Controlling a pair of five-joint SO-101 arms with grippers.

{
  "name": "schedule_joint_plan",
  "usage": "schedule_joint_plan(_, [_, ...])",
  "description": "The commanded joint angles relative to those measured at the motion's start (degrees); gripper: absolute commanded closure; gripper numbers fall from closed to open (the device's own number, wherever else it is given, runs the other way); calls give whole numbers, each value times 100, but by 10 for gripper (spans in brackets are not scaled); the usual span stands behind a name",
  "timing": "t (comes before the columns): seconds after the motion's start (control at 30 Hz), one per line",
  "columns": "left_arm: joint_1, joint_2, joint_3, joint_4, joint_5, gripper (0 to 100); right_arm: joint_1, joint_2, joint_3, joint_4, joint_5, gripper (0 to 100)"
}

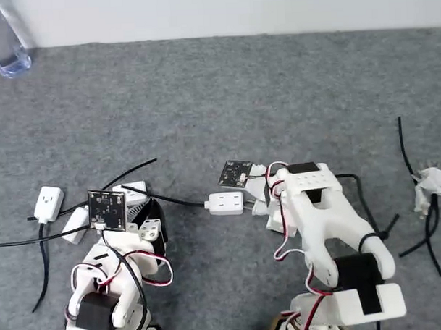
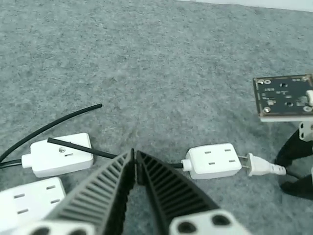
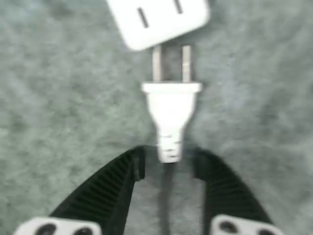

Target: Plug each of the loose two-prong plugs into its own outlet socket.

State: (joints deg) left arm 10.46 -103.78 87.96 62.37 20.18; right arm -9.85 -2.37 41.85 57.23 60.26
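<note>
At the far left, spare outlets [image 1: 48, 203] lie on the grey mat [image 1: 204, 100] beside the left gripper [image 2: 134, 160]. Its jaws are together right where the black cord [image 2: 78, 148] of the middle outlet [image 2: 212, 160] passes; whether they pinch it I cannot tell. Next along, a plug [image 3: 171, 107] sits nose-on to that outlet with its prongs [image 3: 156, 63] still just outside it, bare metal showing. The right gripper [image 3: 168, 164] straddles the plug's tail, jaws apart and seemingly not touching it. To finish this step well, it should close on the plug body, keep it square to the slots, and push straight in while the outlet is kept from sliding away. Well off to the right lies another loose plug [image 1: 428, 183], waiting its turn.
</note>
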Motion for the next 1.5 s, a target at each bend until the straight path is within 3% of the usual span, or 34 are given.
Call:
schedule_joint_plan(0.0, [-18, -70, -13, -132, -35, 987, -242, -505, -62, 286, -62, 625])
schedule_joint_plan(0.23, [-18, -70, -13, -132, -35, 987, -488, -1015, -158, 48, -343, 626])
schedule_joint_plan(0.63, [-26, -70, -13, -132, -35, 987, -796, 374, -949, -31, -457, 626])
schedule_joint_plan(1.2, [-26, -70, -13, -114, -35, 987, -901, 734, -1037, -242, -466, 630])
schedule_joint_plan(1.47, [-26, -70, -13, -114, -35, 987, -892, 804, -1020, -382, -466, 824])
